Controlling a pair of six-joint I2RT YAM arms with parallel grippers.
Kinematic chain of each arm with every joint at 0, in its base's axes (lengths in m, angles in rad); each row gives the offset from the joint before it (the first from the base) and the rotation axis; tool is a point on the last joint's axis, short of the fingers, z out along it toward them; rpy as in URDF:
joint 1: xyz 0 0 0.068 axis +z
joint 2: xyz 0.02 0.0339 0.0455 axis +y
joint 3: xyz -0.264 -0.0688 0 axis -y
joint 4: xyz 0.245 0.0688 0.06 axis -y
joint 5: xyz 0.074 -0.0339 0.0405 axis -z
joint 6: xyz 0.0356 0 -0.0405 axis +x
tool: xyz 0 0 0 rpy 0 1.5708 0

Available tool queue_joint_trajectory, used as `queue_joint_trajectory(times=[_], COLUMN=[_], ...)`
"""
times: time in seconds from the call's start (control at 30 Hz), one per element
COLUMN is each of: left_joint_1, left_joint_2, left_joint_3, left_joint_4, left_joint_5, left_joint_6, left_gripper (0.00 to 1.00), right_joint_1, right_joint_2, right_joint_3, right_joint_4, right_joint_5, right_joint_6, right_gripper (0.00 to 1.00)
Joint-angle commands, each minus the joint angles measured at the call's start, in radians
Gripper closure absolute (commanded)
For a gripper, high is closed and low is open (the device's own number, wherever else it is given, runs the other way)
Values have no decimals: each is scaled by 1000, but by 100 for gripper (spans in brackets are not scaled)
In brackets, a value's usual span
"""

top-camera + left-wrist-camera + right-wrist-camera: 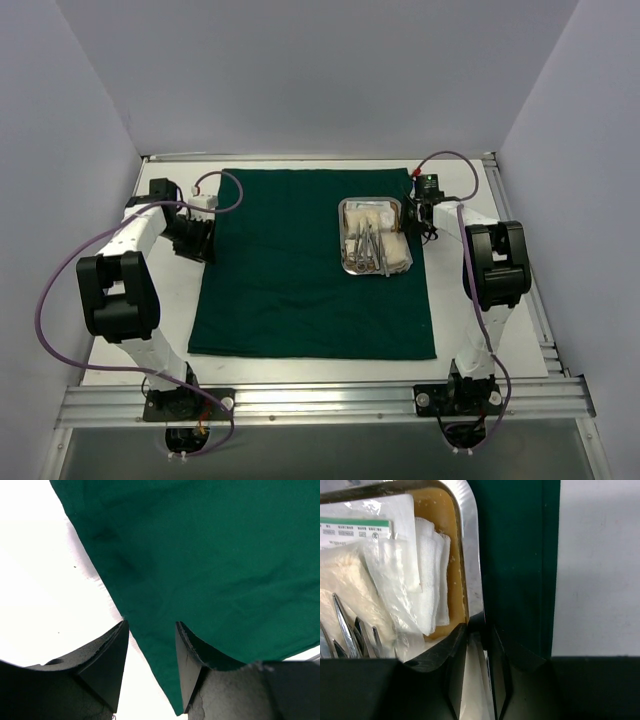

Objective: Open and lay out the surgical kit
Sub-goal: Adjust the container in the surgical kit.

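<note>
Surgical kit lies opened out: its dark green cloth (pixel 300 270) is spread flat, nearly square, over the middle of the table (pixel 330 370). My left gripper (pixel 150 627) sits at the cloth's ten o'clock edge, jaws apart with the hem running between them, pinching nothing. At the cloth's two o'clock stands the steel tray (pixel 342 232), holding white gauze (pixel 432 570), a clear packet (pixel 375 575) and slim silver instruments (pixel 368 250). My right gripper (pixel 479 630) is at the tray's three o'clock rim, fingers narrowly apart astride it. Whether they clamp it I cannot tell.
</note>
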Motion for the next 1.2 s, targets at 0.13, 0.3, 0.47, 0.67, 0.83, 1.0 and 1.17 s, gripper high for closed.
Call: queue_joint_trajectory(times=[0.13,0.3,0.47,0.67,0.83,1.0,1.17], left_joint_1=[8,11,11,13,13,13,13], left_joint_2=[6,11,10,16,0,-4,-10], left_joint_3=[11,11,13,13,-4,-2,-4], left_joint_4=[33,34,33,37,43,42,42], left_joint_5=[8,11,8,8,10,10,11], left_joint_6=[1,-2,2,-2,-2,-2,-2], left_gripper=[49,49,49,49,49,49,49], right_joint_1=[-15,-16,-32,-55,-61,-61,-61], right_joint_2=[23,-14,-68,-100,-106,-94,-128], right_joint_3=[29,-5,-63,-80,-76,-22,50], right_joint_4=[67,78,72,66,63,38,-33], right_joint_5=[-13,7,21,9,-4,-2,71], right_joint_6=[-1,-8,-38,-52,-70,-98,-104], right_gripper=[87,95,100,100,97,77,67])
